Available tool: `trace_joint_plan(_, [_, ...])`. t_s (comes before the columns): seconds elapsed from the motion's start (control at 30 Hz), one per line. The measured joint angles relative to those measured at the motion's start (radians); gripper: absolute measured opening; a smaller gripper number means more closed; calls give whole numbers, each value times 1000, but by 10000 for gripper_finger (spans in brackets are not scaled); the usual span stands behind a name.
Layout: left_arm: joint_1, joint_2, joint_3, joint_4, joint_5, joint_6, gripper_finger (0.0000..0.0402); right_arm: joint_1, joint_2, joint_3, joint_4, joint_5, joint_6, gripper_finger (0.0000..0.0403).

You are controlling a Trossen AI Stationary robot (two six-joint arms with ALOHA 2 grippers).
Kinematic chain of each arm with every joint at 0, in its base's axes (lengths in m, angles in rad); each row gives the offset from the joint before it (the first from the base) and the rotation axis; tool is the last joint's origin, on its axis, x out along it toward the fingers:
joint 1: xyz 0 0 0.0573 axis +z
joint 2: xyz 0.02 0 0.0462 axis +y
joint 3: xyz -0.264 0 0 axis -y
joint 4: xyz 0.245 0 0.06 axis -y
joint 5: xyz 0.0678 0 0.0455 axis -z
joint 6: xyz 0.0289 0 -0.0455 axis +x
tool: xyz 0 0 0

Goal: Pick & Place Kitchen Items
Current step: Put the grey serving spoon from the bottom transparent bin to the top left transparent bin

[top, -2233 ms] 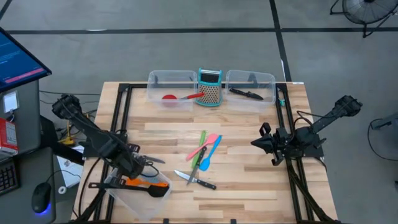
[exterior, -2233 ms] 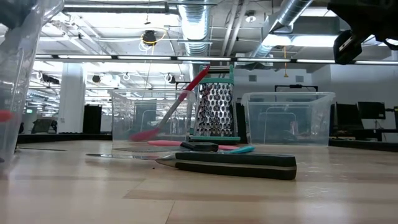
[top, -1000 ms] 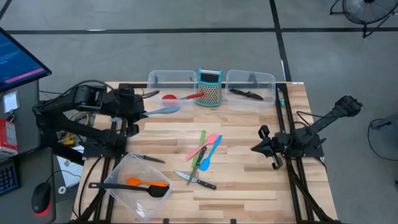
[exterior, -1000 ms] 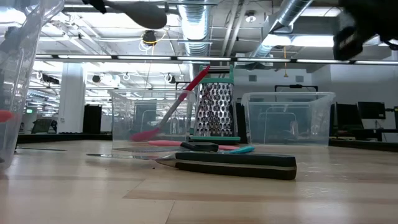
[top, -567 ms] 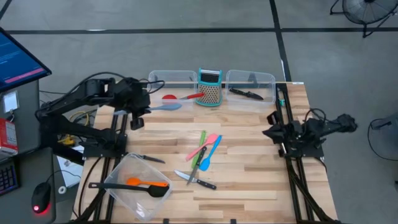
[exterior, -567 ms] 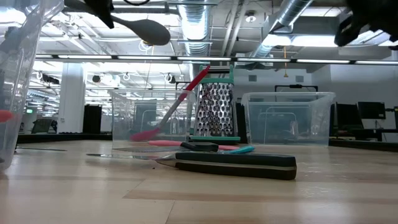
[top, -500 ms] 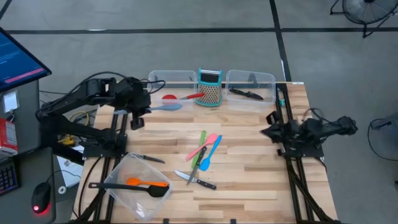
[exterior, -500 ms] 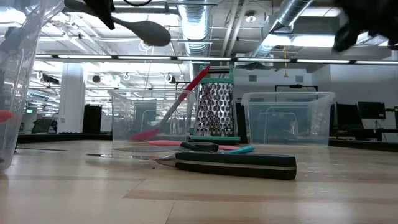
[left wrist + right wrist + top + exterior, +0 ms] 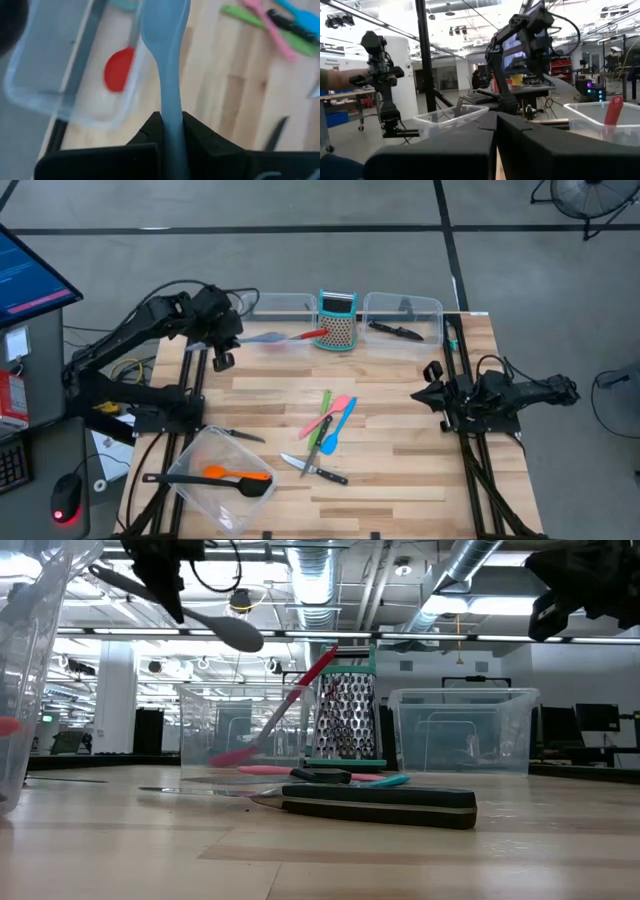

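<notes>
Grey-blue spoon (image 9: 268, 337) pinched in my left pincer (image 9: 226, 340), above counter's (image 9: 400, 480) far-left tub (image 9: 262, 308) | right pincer (image 9: 432, 396) pressed together, right edge

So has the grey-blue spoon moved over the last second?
Yes. Held in the left claw, the grey-blue spoon has travelled toward the table's far edge; its bowl now hangs over the left clear tub, nearer the teal-framed grater.

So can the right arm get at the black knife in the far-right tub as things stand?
Probably yes. The right gripper is shut and empty beside the table's right edge, the tub is open-topped, and nothing lies between it and the knife. It would have to open first.
</notes>
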Motion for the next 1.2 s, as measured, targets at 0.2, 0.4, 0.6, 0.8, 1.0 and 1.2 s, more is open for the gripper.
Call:
trace_joint_plan(0.2, [100, 51, -1, 52, -19, 107, 21, 0, 0, 0, -4, -1, -3, 0])
trace_joint_plan(0.4, [161, 185, -2, 58, -124, 204, 21, 0, 0, 0, -4, -1, -4, 0])
trace_joint_plan(0.6, [187, 262, -2, 59, -150, 224, 21, 0, 0, 0, -4, -1, -4, 0])
trace_joint_plan(0.8, [207, 264, -1, 59, -149, 224, 21, 1, 0, 0, -4, -1, -3, 0])
trace_joint_plan(1.0, [231, 280, -1, 61, -150, 242, 21, 1, 0, 0, -4, -1, -3, 0])
trace_joint_plan(1.2, [243, 291, 0, 89, -149, 242, 21, 1, 1, 0, -4, -1, -4, 0])
